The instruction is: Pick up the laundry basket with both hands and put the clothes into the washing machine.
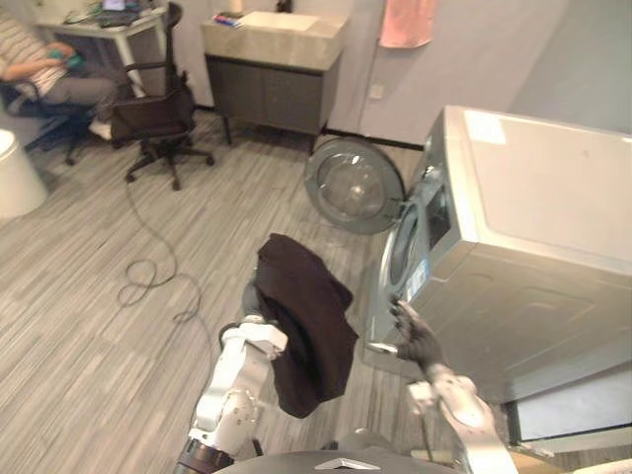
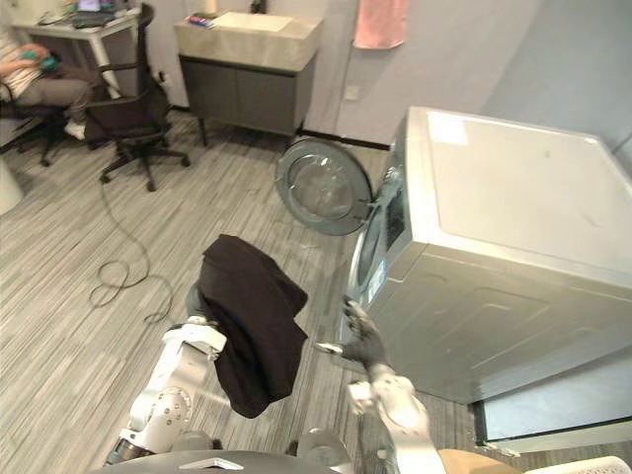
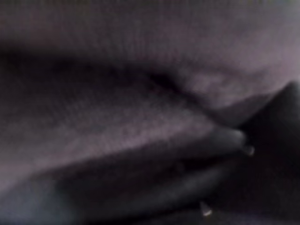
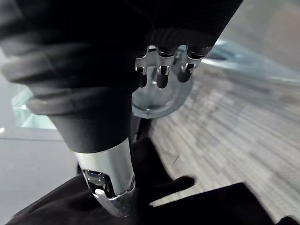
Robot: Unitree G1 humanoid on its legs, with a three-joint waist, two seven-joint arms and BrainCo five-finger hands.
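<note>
A black garment (image 1: 306, 326) hangs draped over the end of my left arm (image 1: 237, 380), raised above the floor just left of the washing machine (image 1: 533, 247). The cloth covers my left hand, and the left wrist view shows dark fabric pressed close. The machine's round door (image 1: 354, 186) stands swung open to the left of the drum opening (image 1: 403, 252). My right hand (image 1: 417, 338) is raised in front of the machine's lower front panel, below the opening. Its fingers (image 4: 161, 65) are relaxed and hold nothing; part of the black garment (image 4: 187, 201) shows beneath it.
A black office chair (image 1: 158, 114) and a grey cabinet with a light top (image 1: 272, 59) stand at the back. A person sits at a desk (image 1: 49, 74) at the far left. A white bin (image 1: 15, 178) is at the left edge. A pink towel (image 1: 407, 22) hangs on the wall.
</note>
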